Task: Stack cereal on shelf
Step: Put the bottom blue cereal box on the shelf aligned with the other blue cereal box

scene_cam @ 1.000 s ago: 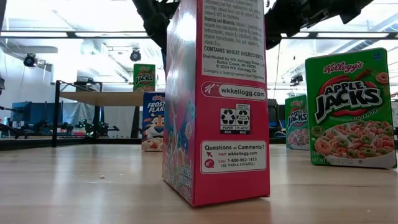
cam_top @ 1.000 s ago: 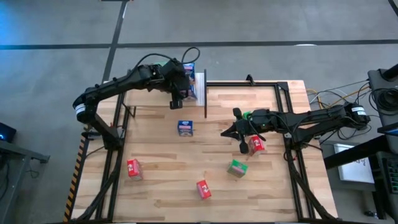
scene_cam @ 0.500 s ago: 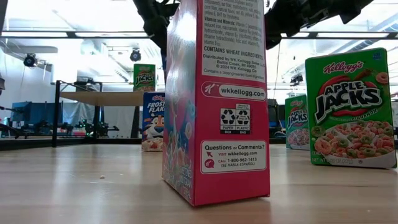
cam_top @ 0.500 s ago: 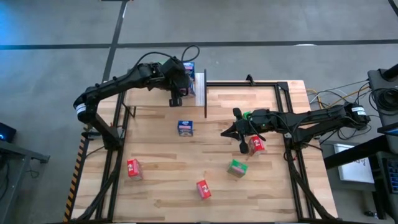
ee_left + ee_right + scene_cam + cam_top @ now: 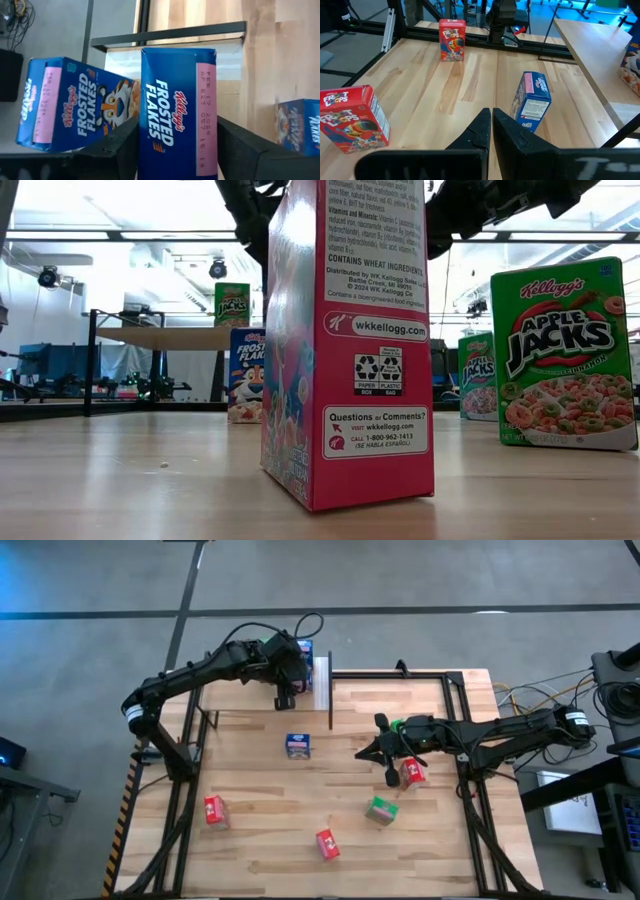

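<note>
At the table's far edge stands the shelf (image 5: 322,683), with a white end strip and black uprights. My left gripper (image 5: 300,665) is at it. Its fingers (image 5: 120,145) stand close on either side of a blue cereal box (image 5: 177,125). A second blue box (image 5: 75,107) sits tilted beside that one. In the low view a green box (image 5: 232,305) stands on the shelf's wooden panel (image 5: 160,338). My right gripper (image 5: 491,120) hangs shut over the middle of the table and holds nothing. Its place in the high view is (image 5: 360,754). My left gripper's two fingers flank the blue box's two broad sides (image 5: 145,135), slanting down from above. Whether they touch the box I cannot tell. The box's underside is hidden, so what it rests on does not show.
Loose boxes stand on the tabletop: a blue one (image 5: 298,745), red ones (image 5: 213,810) (image 5: 326,843) (image 5: 412,773) and a green one (image 5: 381,810). Black frame rails (image 5: 470,740) run along both table sides. Bare wood lies at the near left.
</note>
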Controlling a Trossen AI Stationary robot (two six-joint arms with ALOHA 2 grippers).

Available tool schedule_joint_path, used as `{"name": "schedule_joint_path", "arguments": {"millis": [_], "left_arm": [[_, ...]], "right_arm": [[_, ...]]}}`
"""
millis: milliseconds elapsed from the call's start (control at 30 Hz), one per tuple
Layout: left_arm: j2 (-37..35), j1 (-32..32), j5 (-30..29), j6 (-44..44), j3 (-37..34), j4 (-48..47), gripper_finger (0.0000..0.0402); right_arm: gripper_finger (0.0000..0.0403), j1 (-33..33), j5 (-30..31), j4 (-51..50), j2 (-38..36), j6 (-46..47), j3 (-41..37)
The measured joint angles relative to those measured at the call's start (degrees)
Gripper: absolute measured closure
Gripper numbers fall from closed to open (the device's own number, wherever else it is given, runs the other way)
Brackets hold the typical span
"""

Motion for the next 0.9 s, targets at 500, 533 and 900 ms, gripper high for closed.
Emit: {"name": "schedule_joint_path", "arguments": {"millis": [500,533,900], "left_arm": [[-0.2,0.0,-2.5,1.1,3.5,0.9,0.0156],[-0.2,0.0,-2.5,1.3,4.2,0.6,0.0156],[-1.7,-0.5,-2.3,-0.2,7.2,-9.1,0.0157]], "right_arm": [[0.0394,0.0,0.0,0.0,0.0,0.0,0.0],[0.0394,0.0,0.0,0.0,0.0,0.0,0.0],[0.0394,0.0,0.0,0.0,0.0,0.0,0.0]]}}
